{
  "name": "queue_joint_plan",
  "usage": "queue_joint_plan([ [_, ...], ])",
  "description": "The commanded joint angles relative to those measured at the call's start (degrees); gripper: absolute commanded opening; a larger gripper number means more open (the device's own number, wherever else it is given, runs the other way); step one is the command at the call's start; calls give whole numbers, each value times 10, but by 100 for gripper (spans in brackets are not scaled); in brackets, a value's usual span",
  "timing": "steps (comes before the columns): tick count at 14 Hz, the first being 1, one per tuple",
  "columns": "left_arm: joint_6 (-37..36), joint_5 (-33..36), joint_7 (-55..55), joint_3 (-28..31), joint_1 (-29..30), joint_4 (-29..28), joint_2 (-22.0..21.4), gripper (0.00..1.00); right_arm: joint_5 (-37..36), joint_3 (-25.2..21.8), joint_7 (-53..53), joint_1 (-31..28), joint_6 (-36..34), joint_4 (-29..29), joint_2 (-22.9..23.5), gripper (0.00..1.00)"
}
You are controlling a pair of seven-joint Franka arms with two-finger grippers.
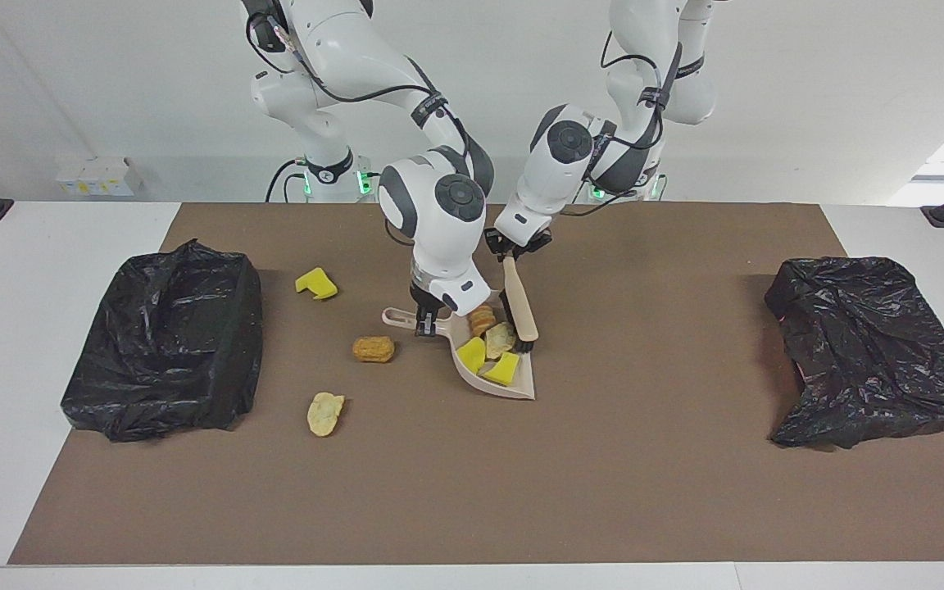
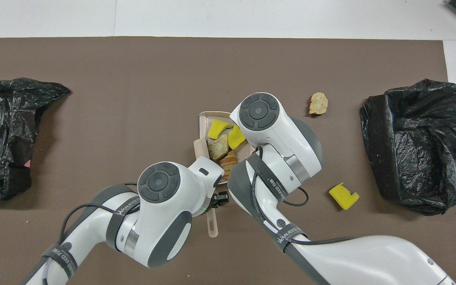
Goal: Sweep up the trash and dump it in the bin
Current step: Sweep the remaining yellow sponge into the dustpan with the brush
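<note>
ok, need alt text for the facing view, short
At mid-table the right gripper holds a beige dustpan by its handle while the left gripper holds a brush at its rim; four scraps lie in the pan. Three more scraps lie on the brown mat, and a black-bagged bin stands at each end.
</note>
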Motion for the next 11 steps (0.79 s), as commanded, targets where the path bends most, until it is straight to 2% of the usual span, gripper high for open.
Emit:
queue_joint_plan([
  [1,-86,16,15,5,35,5,-47,0,-1,5,-7,-6,18,-16,-14,0],
  [3,-116,53,11,4,34,-5,-66,0,-1,5,-6,-7,18,-15,-12,0],
  [7,-109,53,-2,-2,18,-46,-93,0,3,5,-1,-30,21,-19,-40,0],
  [11,-45,53,-66,-5,-50,-91,-99,0,34,5,-32,-80,14,-44,-90,0],
])
